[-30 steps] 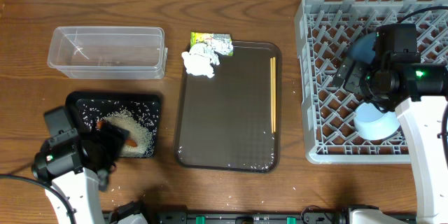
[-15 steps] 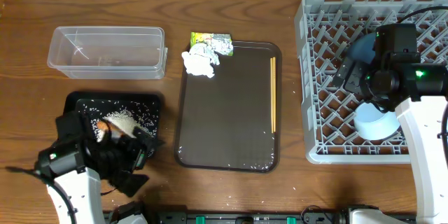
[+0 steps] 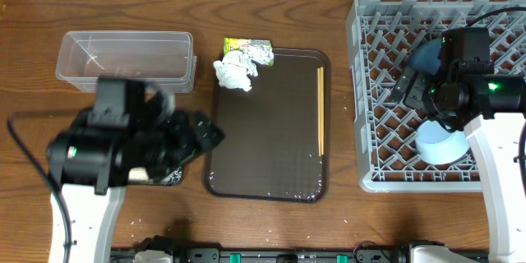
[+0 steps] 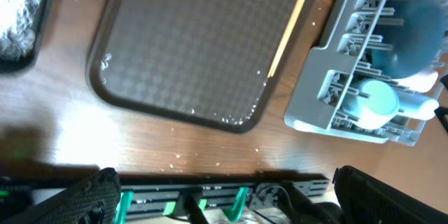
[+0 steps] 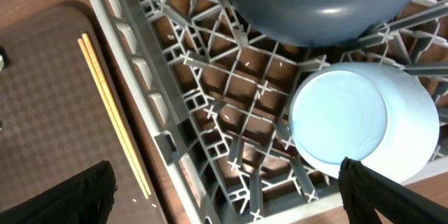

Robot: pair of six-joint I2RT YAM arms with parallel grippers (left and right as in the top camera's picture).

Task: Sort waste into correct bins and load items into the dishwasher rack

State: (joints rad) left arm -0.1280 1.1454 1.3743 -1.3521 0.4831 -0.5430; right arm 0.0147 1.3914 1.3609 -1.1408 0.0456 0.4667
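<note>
My left gripper (image 3: 197,136) is open and empty, blurred, above the right edge of the black tray (image 4: 35,38). The arm hides most of that tray in the overhead view. White rice (image 4: 10,14) lies in the tray; the carrot is hidden. The tissue (image 3: 234,74) and snack wrapper (image 3: 248,48) lie at the brown tray's far end. The chopsticks (image 3: 320,111) lie along its right side. My right gripper (image 5: 227,196) is open and empty over the grey rack (image 3: 386,160). The rack holds the dark blue bowl (image 5: 329,7) and the small light blue bowl (image 5: 357,122).
The clear tub (image 3: 123,62) stands at the back left and looks empty. The brown serving tray (image 3: 267,148) lies in the middle, with a few rice grains near its front edge. Loose grains dot the table by its front edge (image 4: 175,157).
My left arm has risen from the black tray and swung right toward the brown tray. My right arm has not moved.
</note>
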